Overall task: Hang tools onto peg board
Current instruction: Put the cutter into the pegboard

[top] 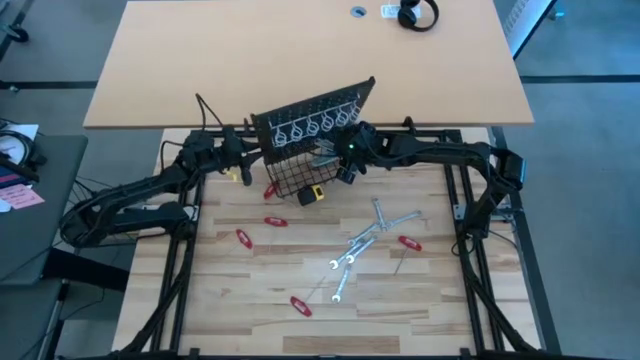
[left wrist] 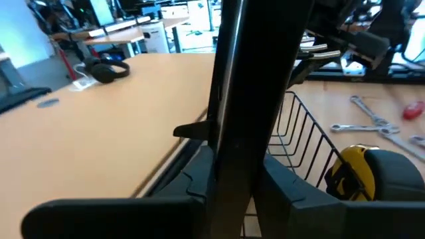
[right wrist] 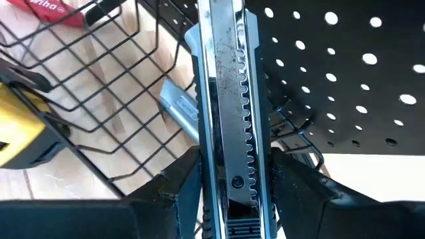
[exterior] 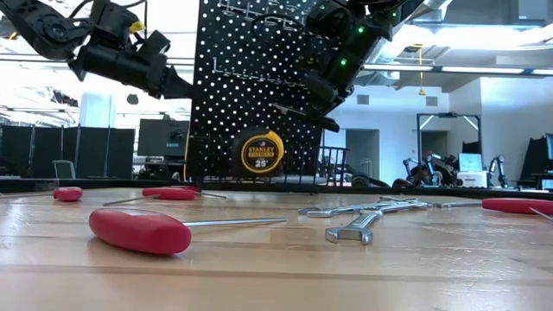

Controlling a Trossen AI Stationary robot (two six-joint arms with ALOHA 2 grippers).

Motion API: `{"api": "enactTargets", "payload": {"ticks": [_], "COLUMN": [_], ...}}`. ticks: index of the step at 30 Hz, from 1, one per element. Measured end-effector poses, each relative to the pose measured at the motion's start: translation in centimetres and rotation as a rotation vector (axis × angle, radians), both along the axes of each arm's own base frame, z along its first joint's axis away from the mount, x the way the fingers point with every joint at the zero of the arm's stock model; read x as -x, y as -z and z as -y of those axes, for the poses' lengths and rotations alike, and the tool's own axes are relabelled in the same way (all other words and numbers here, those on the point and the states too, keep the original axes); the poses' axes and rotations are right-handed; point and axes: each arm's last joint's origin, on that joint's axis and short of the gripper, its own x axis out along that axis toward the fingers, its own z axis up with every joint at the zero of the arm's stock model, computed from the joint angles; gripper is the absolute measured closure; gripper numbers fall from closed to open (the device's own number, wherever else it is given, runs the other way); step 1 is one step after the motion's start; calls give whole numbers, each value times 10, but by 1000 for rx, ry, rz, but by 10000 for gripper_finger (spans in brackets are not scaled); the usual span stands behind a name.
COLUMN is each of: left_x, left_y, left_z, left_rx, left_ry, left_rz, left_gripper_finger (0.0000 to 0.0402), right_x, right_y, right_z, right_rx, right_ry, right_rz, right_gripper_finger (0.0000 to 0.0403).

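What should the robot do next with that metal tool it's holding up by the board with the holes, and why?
Probably ease the right pincer toward a ring hook on the peg board. It is shut on a silver toothed tool right at the board, above the wire basket, not hung yet. The left pincer clamps the board's edge, seemingly steadying it.

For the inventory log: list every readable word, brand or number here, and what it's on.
"STANLEY": round label of the yellow tape measure on the outside of the wire basket.
"25'": same label, below the brand.
Small print between those lines: too small to read.
White lettering on a red tool handle: too blurred to read.
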Motion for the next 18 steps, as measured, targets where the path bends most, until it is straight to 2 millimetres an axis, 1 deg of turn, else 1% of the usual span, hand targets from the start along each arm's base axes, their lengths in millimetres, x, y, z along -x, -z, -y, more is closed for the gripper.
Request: {"api": "enactTargets", "payload": {"ticks": [5,10,18], "left_x": [4,-1,-18], "left_y": [2,1,-3], "left_z": [-6,-17,-40], "left_rx": [41,68,104], "left_ry": [29,76,125], "left_rz": [13,4,-22], "left_gripper_finger": [346,346,346], "right_x": [-2,-6,-4], "right_y": [-14,-26,-23], "right_z": [-3,-12,-26], "right_rx": [-5,-3,-16], "right_ry": [-8,-39,-98], "right_rz": [-12,-16,-116], "right_gripper_finger": [235,235,235]}}
